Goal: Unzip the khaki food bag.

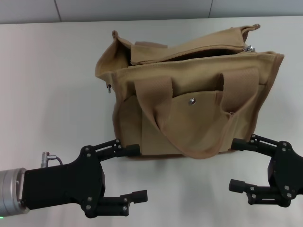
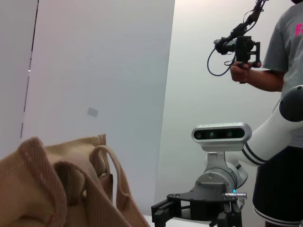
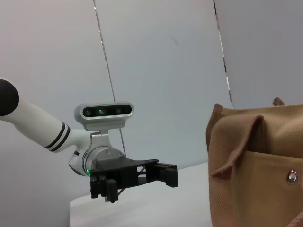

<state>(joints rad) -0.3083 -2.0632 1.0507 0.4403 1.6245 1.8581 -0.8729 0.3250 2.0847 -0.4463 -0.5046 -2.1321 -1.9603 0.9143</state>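
Both pincers, left and right, gape empty beside khaki food bag (person only left-wrist-visible).

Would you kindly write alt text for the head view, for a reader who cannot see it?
A khaki food bag stands on a white table, its top partly open, the zipper pull at its right end. The left gripper and right gripper sit open near the bag's front lower corners, holding nothing.

Khaki food bag upright on worktop, pocket snap visible. Left tool close to bag, fingers spread, wrist cam above it.
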